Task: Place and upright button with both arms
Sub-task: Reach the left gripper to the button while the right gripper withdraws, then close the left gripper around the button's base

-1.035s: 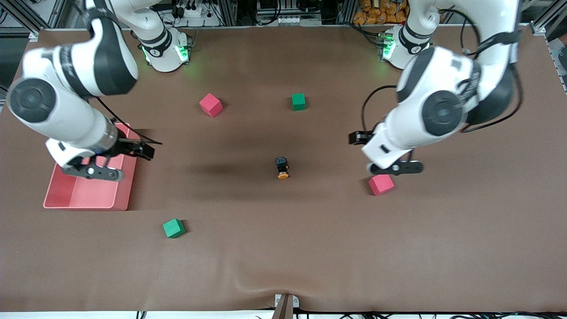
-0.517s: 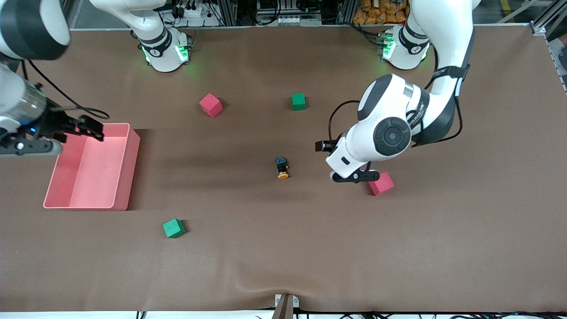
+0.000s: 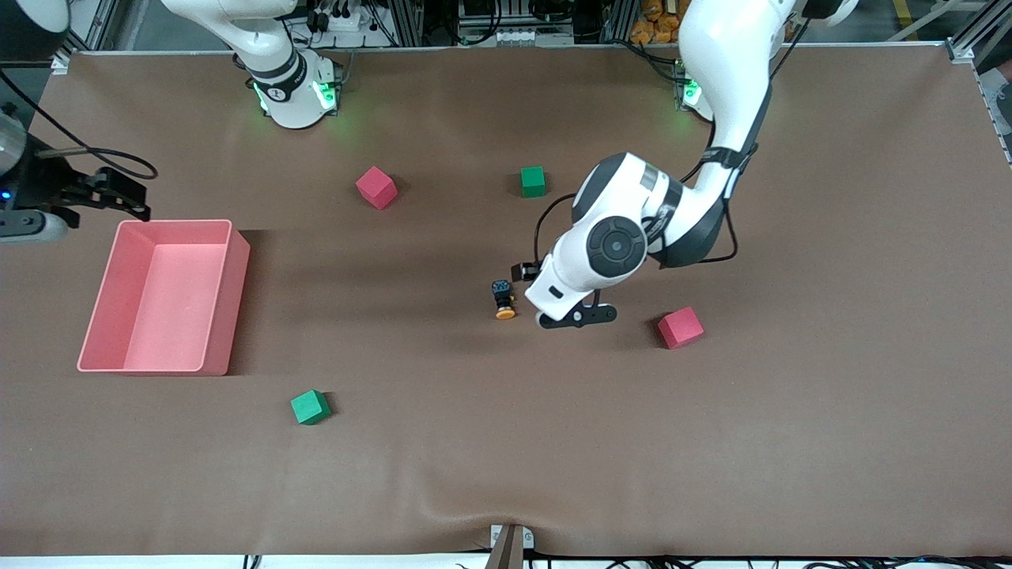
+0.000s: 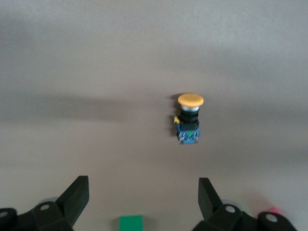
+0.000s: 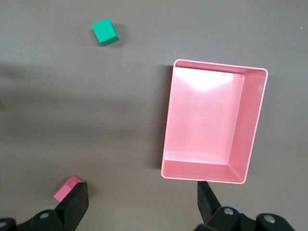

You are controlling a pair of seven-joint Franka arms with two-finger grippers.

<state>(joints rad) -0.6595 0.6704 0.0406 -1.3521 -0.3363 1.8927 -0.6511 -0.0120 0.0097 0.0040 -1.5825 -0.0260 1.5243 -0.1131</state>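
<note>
The button [image 3: 504, 299] lies on its side on the brown table, orange cap toward the front camera, blue rear away from it. It also shows in the left wrist view [image 4: 188, 120], ahead of the fingers and apart from them. My left gripper [image 3: 571, 316] hangs over the table just beside the button, toward the left arm's end. It is open and empty [image 4: 143, 190]. My right gripper [image 3: 28, 227] is at the table's edge at the right arm's end, beside the pink tray [image 3: 236, 294]. It is open and empty [image 5: 142, 192].
Two red cubes [image 3: 375, 187] [image 3: 681, 327] and two green cubes [image 3: 533, 181] [image 3: 310, 407] lie scattered around the button. The pink tray is empty; its wall shows in the right wrist view [image 5: 207, 172]. A green cube shows in the left wrist view [image 4: 131, 224].
My left arm swung from over the red cube across to beside the button. My right arm pulled off the pink tray toward the table's edge. The button has not moved.
</note>
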